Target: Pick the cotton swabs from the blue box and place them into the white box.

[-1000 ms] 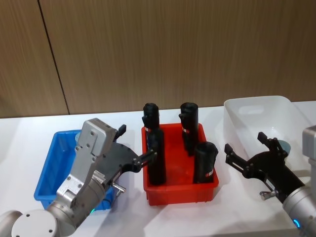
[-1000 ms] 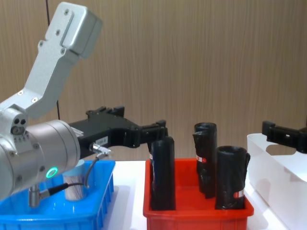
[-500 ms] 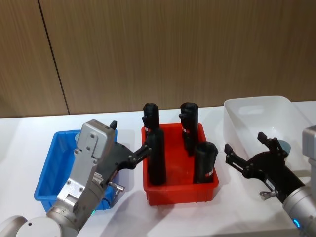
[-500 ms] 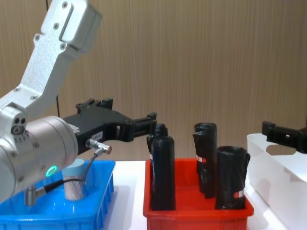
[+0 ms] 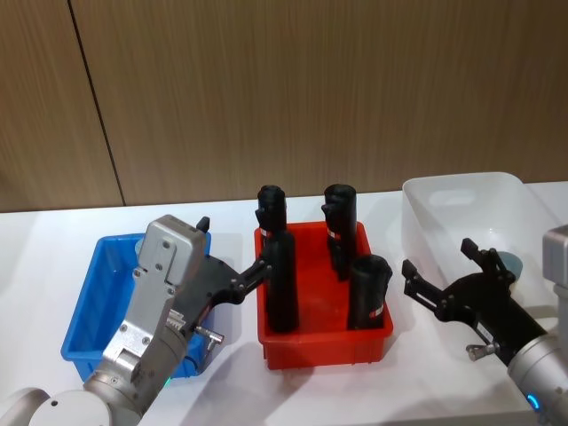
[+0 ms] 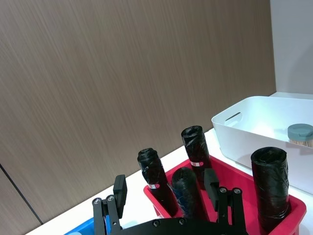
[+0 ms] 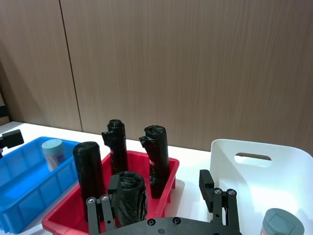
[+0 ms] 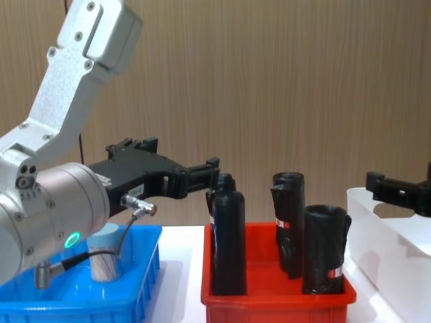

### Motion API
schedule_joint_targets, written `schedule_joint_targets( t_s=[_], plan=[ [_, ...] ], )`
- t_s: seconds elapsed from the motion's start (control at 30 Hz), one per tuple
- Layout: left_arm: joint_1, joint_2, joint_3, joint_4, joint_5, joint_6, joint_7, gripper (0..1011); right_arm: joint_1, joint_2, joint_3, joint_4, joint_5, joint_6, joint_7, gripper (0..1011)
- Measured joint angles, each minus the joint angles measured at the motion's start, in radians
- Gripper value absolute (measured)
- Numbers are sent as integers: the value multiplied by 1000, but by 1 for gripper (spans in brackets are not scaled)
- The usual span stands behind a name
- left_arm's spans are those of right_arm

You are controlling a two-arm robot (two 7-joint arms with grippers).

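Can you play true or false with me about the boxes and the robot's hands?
1. Four black rolls stand in the red box. True.
2. The left hand is holding a cotton swab tub. False: it is open and holds nothing.
3. One cotton swab tub already sits in the white box. True.
4. The blue box has nothing in it. False: a tub with a pale-blue lid stands inside.
5. The right hand is shut tight. False: its fingers are spread open beside the white box.
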Motion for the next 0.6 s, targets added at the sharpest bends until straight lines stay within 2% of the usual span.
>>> schedule_joint_targets(
  t_s=[0.27,0.6],
  plan=[
    [0,0,-1,0,0,0,0,1003,13,5,4,11,11,25,46,1001],
    [0,0,-1,1,0,1,0,1003,51,7,7,49,18,73,142,1001]
  ],
)
